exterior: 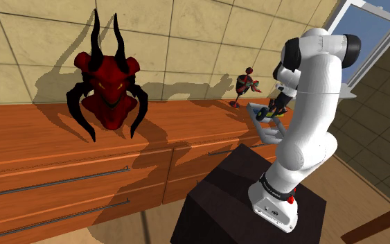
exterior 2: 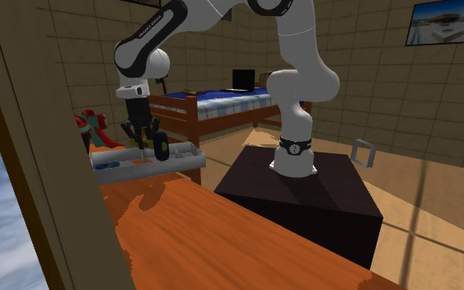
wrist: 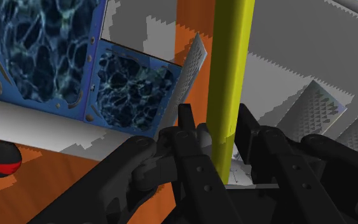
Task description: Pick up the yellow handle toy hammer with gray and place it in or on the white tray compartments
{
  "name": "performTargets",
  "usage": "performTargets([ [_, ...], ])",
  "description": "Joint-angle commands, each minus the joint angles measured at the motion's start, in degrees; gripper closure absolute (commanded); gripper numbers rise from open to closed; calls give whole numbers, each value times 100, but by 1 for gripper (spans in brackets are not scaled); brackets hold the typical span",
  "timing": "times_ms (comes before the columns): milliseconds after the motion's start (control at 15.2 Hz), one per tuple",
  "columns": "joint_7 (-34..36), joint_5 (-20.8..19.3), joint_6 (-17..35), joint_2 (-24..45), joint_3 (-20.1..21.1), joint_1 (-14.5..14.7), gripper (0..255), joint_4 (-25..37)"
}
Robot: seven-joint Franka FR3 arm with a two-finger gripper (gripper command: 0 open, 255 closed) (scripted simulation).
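End effector (wrist: 217, 129) pinching the yellow handle of a toy hammer (wrist: 233, 63) between its two black fingers, seen close up in the wrist view. The handle runs straight away from the fingers, over a white tray (wrist: 279, 76) directly below. Thin white walls split the tray into compartments. Two of them are lined in blue with a pale web pattern, and the others look bare grey-white.

In the second exterior view the end effector (exterior 2: 143, 136) hangs just above the tray (exterior 2: 180, 158). The tray rests on an orange wooden desk (exterior 2: 205, 239) with drawers, near the end beside the black stand (exterior 2: 304, 194).

A small red figurine (exterior: 246, 84) stands by the wall behind the tray. Well apart from it, a large red horned head (exterior: 107, 83) sits on the desk, with a wide bare stretch of desk between them.

Beige tiled walls enclose the room. A wooden bed (exterior 2: 222, 103) with a blue checked cover stands beyond the desk.
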Motion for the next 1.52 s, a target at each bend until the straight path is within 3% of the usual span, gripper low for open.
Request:
performTargets([
  [0,-7,6,11,3,5,0,255,-13],
  [264,-7,6,11,3,5,0,255,-13],
  [330,-7,6,11,3,5,0,0,-13],
  [660,-7,6,11,2,5,1,0,-13],
  [924,280,-467,-501,-392,-339,171,0,269],
  [1452,280,-467,-501,-392,-338,171,0,269],
])
